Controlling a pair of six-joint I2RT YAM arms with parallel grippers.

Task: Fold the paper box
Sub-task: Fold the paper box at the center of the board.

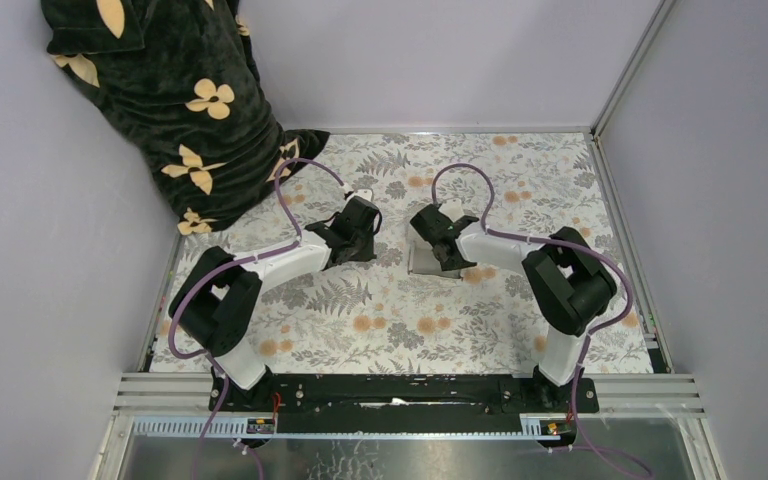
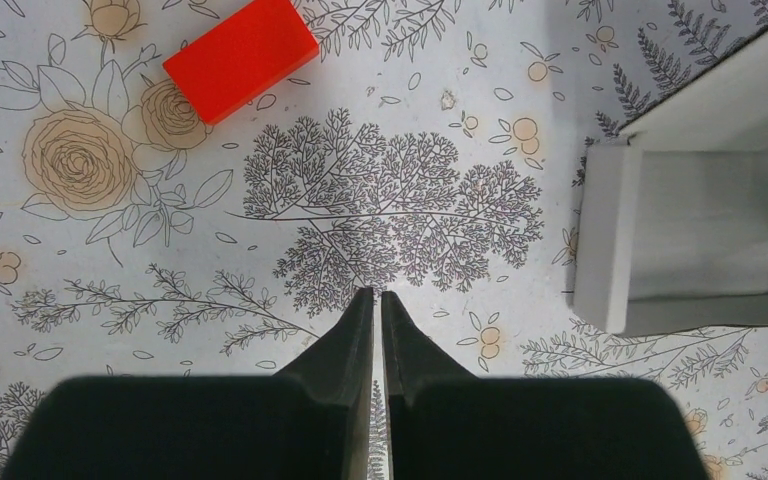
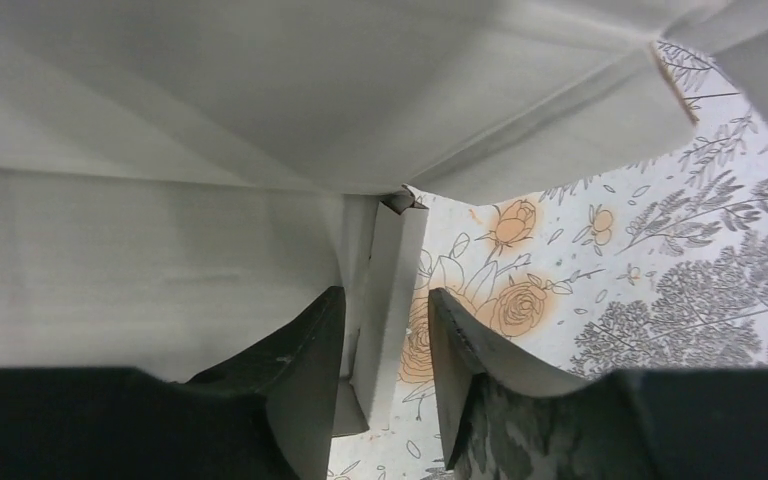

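The paper box [image 1: 422,264] is a white, partly folded cardboard piece near the table's middle, with walls raised. In the left wrist view the paper box [image 2: 690,240] lies to the right, its open inside showing. My right gripper [image 3: 385,293] straddles one upright wall [image 3: 392,262] of the box: one finger is inside against the wall, the other stands outside with a gap, so it is open. A white flap [image 3: 360,90] fills the top of that view. My left gripper [image 2: 377,293] hovers shut and empty over bare tablecloth, left of the box.
A small red block [image 2: 241,57] lies on the floral tablecloth [image 1: 400,320], beyond and left of my left gripper. A dark cloth with yellow flowers [image 1: 175,105] hangs at the back left corner. Grey walls and a metal frame [image 1: 620,190] enclose the table.
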